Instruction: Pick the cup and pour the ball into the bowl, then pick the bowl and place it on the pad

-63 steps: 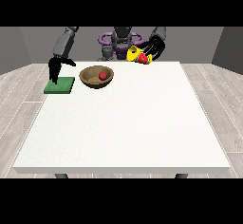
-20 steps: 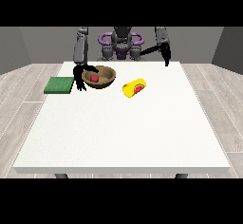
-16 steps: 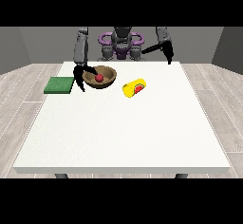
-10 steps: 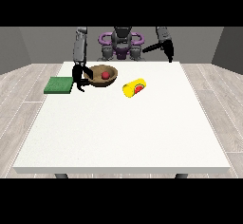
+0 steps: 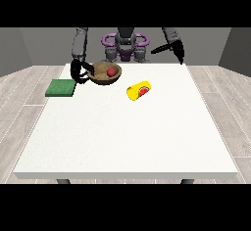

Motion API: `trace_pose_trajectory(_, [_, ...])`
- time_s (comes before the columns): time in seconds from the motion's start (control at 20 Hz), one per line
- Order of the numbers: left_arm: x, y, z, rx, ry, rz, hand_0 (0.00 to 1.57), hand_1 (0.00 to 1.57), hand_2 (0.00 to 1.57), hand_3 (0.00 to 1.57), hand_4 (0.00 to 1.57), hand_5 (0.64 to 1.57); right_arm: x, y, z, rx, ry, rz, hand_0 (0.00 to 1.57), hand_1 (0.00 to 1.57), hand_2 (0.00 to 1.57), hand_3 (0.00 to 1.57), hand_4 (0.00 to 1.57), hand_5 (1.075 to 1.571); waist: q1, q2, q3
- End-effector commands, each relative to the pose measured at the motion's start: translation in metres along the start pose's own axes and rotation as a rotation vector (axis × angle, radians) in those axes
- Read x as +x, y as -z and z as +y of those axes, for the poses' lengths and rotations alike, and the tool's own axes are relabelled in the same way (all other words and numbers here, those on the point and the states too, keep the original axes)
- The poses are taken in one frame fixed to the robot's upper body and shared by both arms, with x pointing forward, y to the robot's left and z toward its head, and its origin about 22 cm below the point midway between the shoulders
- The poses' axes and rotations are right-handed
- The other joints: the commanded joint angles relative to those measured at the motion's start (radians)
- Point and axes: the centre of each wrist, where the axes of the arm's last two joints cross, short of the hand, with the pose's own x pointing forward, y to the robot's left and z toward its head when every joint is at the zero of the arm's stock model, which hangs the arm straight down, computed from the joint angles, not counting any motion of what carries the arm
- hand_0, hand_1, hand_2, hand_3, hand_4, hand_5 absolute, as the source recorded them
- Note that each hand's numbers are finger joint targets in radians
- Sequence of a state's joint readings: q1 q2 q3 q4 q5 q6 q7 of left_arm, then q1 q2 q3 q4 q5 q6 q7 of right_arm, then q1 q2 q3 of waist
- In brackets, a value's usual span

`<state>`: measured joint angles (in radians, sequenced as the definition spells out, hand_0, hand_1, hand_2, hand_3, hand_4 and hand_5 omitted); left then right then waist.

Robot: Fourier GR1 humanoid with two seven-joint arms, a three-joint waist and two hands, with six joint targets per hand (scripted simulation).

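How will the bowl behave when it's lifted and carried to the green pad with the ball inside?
The bowl looks rigid and shallow, so it should hold shape. The round red ball sits loose inside and may roll if tilted. The robot hand grips one rim only, so it may tip.

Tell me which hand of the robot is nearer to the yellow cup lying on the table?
The right hand, at the view's left by the bowl. The hand at the view's right hangs farther from the cup.
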<state>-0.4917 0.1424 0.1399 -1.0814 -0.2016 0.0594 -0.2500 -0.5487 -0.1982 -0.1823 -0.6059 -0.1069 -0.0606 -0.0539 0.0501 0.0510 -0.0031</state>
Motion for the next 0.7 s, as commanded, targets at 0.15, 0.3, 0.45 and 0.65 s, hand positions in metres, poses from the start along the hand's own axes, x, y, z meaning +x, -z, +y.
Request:
trace_pose_trajectory(0.15, [-0.028,-0.017,0.012,0.065,0.015,0.056,0.0,0.0,0.0,0.0,0.0,1.57,0.073,0.011,-0.013,0.035,0.028,0.034,1.57,1.57,1.57,1.57,1.07,1.552,-0.072,-0.029,0.0026])
trace_pose_trajectory(0.3, [-0.005,-0.001,0.017,0.057,0.034,-0.015,0.0,0.0,0.0,0.0,0.0,1.57,0.069,0.004,-0.078,0.001,0.022,-0.001,1.57,1.57,1.57,1.57,1.06,1.565,-0.047,0.025,0.0033])
trace_pose_trajectory(0.45, [-0.003,0.001,0.022,0.056,0.009,-0.066,0.0,0.0,0.0,0.0,0.0,1.569,0.083,0.0,-0.105,-0.03,0.081,-0.067,1.57,1.57,1.57,1.57,1.06,1.56,-0.039,0.069,0.0033])
trace_pose_trajectory(0.65, [-0.007,-0.008,-0.013,0.046,0.014,-0.094,0.0,0.0,0.0,0.0,0.0,1.565,0.072,-0.005,-0.117,-0.035,0.074,-0.099,1.57,1.57,1.57,1.57,1.06,1.56,-0.03,0.107,0.0033])
